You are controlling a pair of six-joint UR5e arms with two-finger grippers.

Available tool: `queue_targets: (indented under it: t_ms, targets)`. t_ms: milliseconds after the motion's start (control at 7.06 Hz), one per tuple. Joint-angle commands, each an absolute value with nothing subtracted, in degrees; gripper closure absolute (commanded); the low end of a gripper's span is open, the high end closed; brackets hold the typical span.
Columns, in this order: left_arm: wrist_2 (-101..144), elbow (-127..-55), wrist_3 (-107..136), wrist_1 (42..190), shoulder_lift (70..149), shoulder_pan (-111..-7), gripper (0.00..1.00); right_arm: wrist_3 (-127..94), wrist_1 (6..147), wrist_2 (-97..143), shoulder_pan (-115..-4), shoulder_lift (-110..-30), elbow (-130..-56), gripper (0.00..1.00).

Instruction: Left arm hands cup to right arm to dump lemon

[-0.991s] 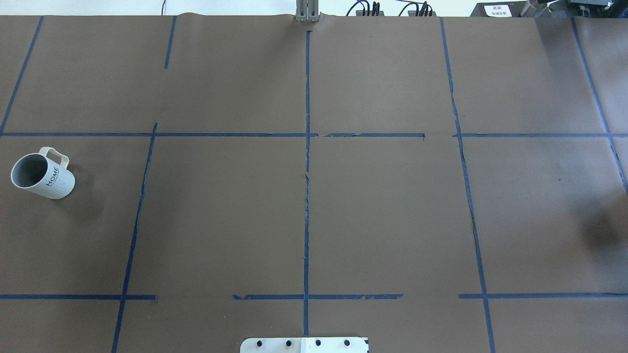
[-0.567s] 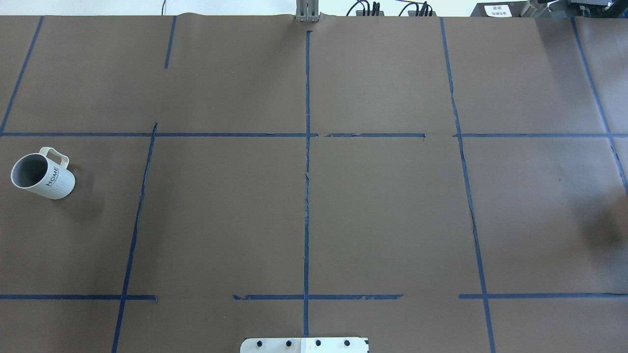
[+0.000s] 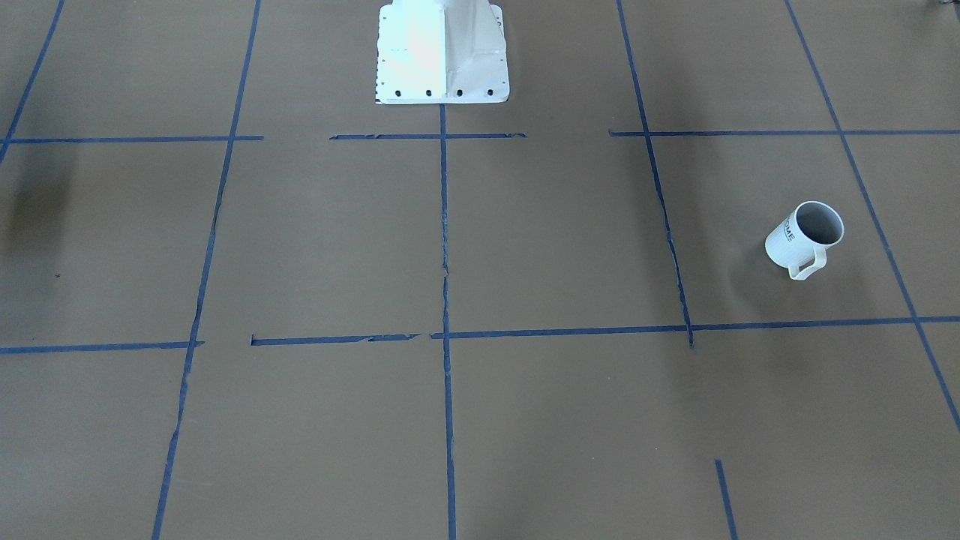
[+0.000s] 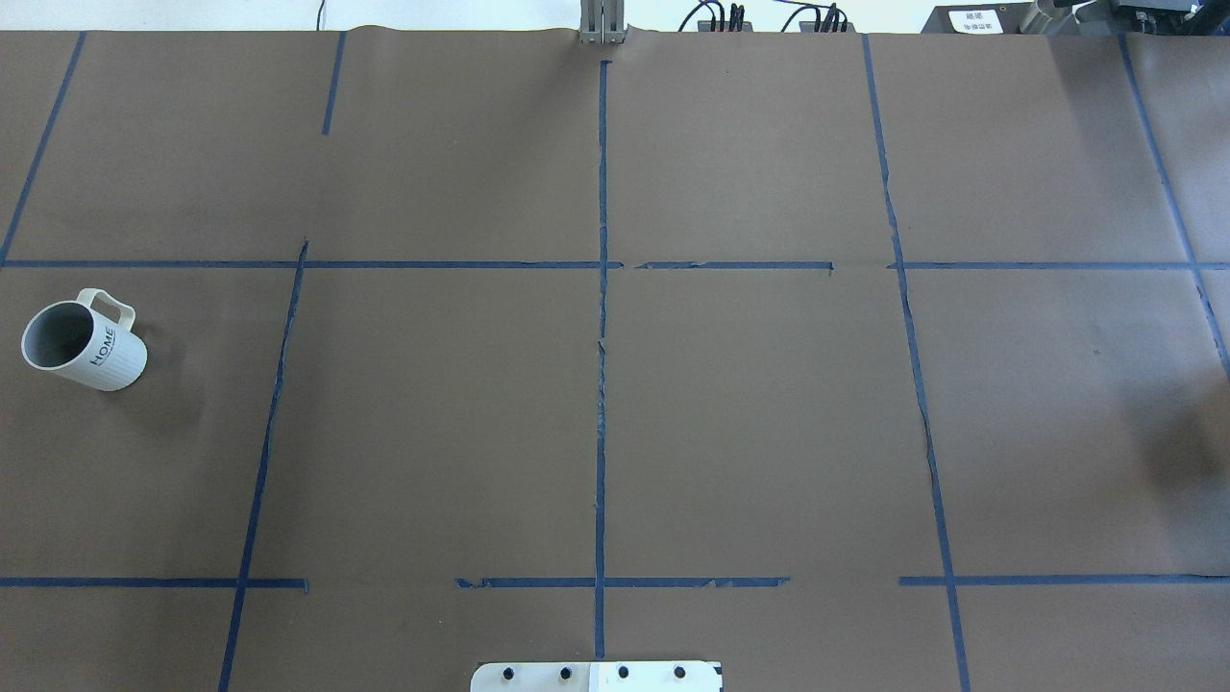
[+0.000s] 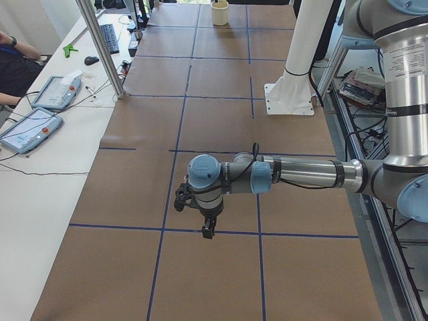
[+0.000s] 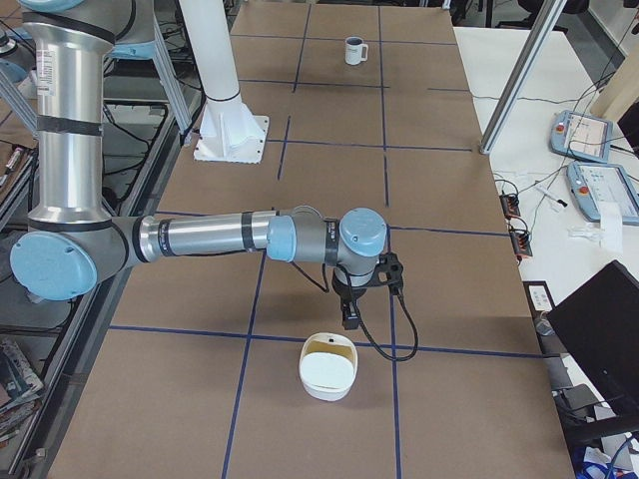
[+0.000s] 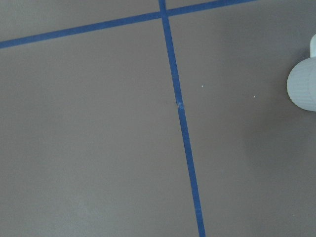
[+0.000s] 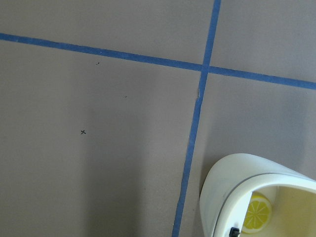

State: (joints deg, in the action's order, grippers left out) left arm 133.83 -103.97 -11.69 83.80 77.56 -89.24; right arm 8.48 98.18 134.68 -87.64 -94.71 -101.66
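The cup (image 4: 82, 346), a white mug lettered "HOME", stands upright at the table's far left, with its handle turned away from the robot. It also shows in the front-facing view (image 3: 804, 238) and the exterior right view (image 6: 353, 50). Its side shows at the right edge of the left wrist view (image 7: 302, 89). Its inside looks grey; the lemon does not show in it. The left arm's gripper (image 5: 206, 227) hangs over the table and hides the mug in the exterior left view. The right arm's gripper (image 6: 349, 317) hangs just behind a cream bowl. I cannot tell whether either gripper is open or shut.
A cream bowl (image 6: 327, 374) sits at the table's right end, beyond the overhead view, and in the right wrist view (image 8: 232, 197) it holds a bright yellow slice-shaped thing (image 8: 257, 213). The robot's white base (image 3: 442, 52) stands mid-table. Blue tape lines grid the brown surface.
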Motion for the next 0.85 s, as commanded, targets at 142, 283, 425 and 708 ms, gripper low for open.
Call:
queue_targets:
  t_ms: [142, 283, 425, 708]
  targets:
    - [132.81, -104.25, -11.25, 84.99, 76.64, -90.61, 0.0, 8.35, 98.26, 134.82, -87.54, -95.36, -101.69, 0.0]
    - [132.63, -105.11, -11.25, 84.99, 76.64, -90.7, 0.0, 8.35, 98.26, 134.82, -87.54, -95.36, -101.6, 0.0]
    - [132.63, -104.94, -11.25, 84.99, 76.81, -90.7, 0.0, 8.44, 98.26, 134.65, -87.54, -95.62, -101.51, 0.0]
    - [132.54, -105.03, -11.34, 85.08, 76.82, -90.7, 0.0, 8.53, 98.26, 134.65, -87.54, -95.71, -101.51, 0.0]
